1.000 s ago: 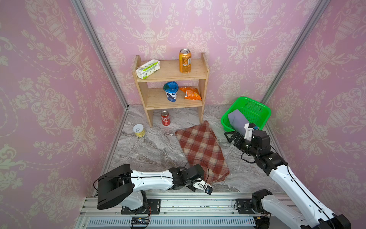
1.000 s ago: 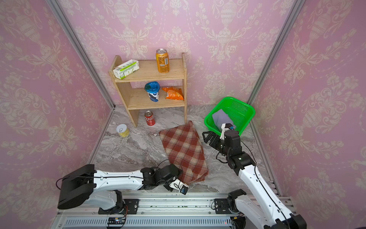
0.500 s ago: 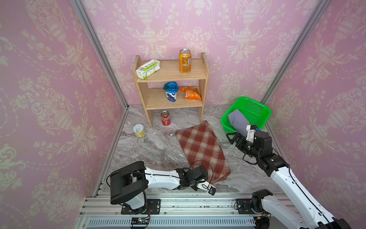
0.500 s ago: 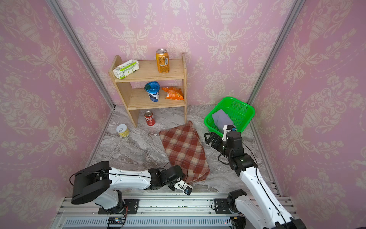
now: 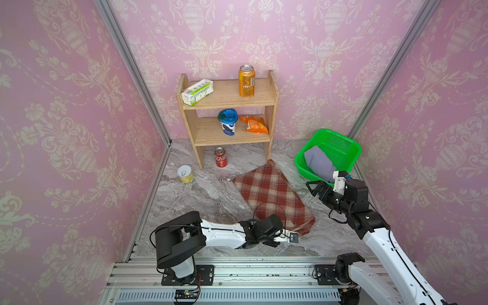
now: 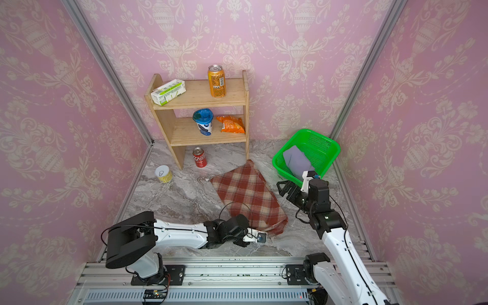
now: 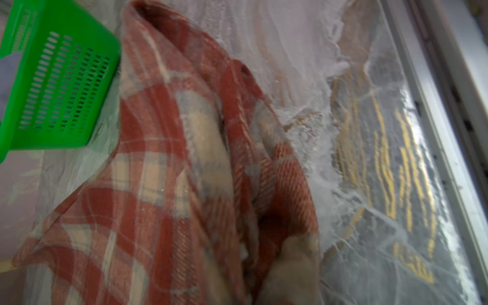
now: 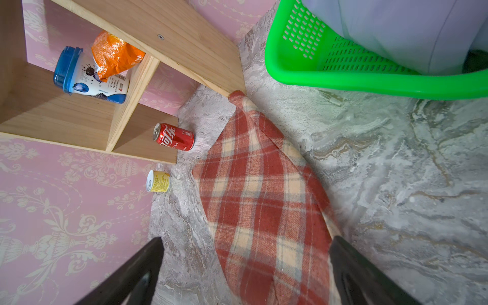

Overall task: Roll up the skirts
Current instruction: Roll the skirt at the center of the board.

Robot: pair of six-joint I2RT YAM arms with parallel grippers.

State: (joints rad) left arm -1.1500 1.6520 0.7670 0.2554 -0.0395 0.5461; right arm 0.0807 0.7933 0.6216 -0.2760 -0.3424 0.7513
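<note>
Left fingers (image 5: 274,243) pinch the plaid skirt (image 5: 272,195); right fingers (image 8: 148,269) spread (beside green basket (image 5: 340,146)).

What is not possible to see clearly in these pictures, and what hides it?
- left gripper: its jaws are hidden under its own wrist in both top views. The blurred plaid skirt fills the left wrist view, so a grip cannot be confirmed.
- lavender-grey skirt: its near end is behind the green basket wall and the right arm in both top views. The right wrist view cuts it off at the edge.
</note>
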